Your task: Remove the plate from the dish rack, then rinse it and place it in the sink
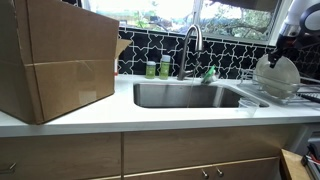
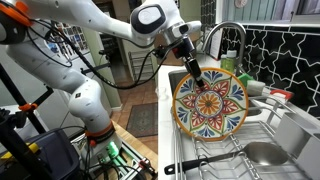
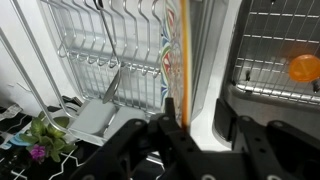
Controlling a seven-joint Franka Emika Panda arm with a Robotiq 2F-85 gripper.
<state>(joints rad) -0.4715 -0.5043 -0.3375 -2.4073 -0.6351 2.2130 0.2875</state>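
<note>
At the dish rack the gripper is closing on the upper rim of the plate. In the wrist view the fingers stand on either side of that rim, which runs edge-on between them. The plate stands upright in the dish rack. Its patterned face shows in an exterior view, and in an exterior view the plate shows its pale back. Its lower edge still sits in the wires. The step in hand, by my reading, is closing the fingers on the rim; the lift-out comes next. Raise the plate straight up along its own plane until the lower rim is above the rack wires. Do not tilt or swing it before that: the rim could catch a wire and twist in a grip that holds only one narrow spot. Hold the wrist directly above the rack so the plate hangs below the grip and does not pivot. A ladle lies in the rack just beside the plate's foot, so lift clear of it. Only then carry the plate sideways to the sink, which adjoins the rack, and bring it under the faucet, further from the rack, behind the basin. The cardboard box, well apart from the rack across the sink, is no obstacle.
</note>
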